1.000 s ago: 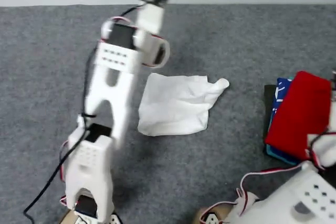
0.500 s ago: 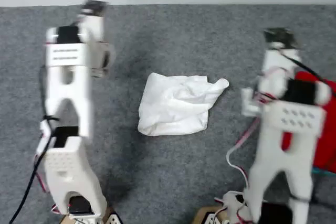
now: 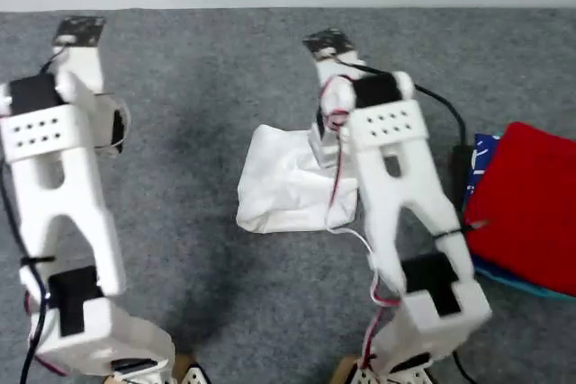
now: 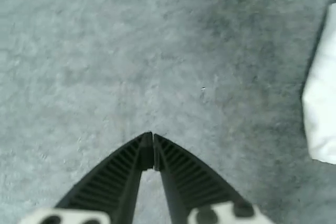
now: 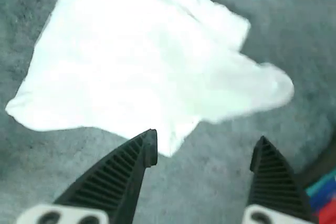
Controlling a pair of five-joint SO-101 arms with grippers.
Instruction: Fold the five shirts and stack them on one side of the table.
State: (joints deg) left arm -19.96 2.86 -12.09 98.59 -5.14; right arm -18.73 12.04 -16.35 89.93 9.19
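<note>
A white shirt (image 3: 288, 182) lies loosely bunched, not neatly folded, near the middle of the grey counter (image 3: 225, 294). In the high view the right arm (image 3: 387, 132) stands over the shirt's right part and covers that side of it.

The right claw (image 5: 206, 145) is wide open and holds nothing. In its wrist view, one dark ribbed finger (image 5: 137, 157) is at the shirt's near edge. The other finger (image 5: 269, 167) is over bare counter beside the shirt's loose corner.

The left claw (image 4: 147, 141) is closed with its tips meeting and has nothing between them. It points at bare counter, and the white shirt's edge shows well off to one side. In the high view the left arm (image 3: 54, 141) stands at the left side of the counter, apart from the shirt.

At the right edge of the counter sits a stack of folded shirts. A red shirt (image 3: 526, 200) is on top. Below it, a blue patterned shirt (image 3: 481, 161) shows at the stack's left edge and a teal edge (image 3: 531, 283) at its near side.
</note>
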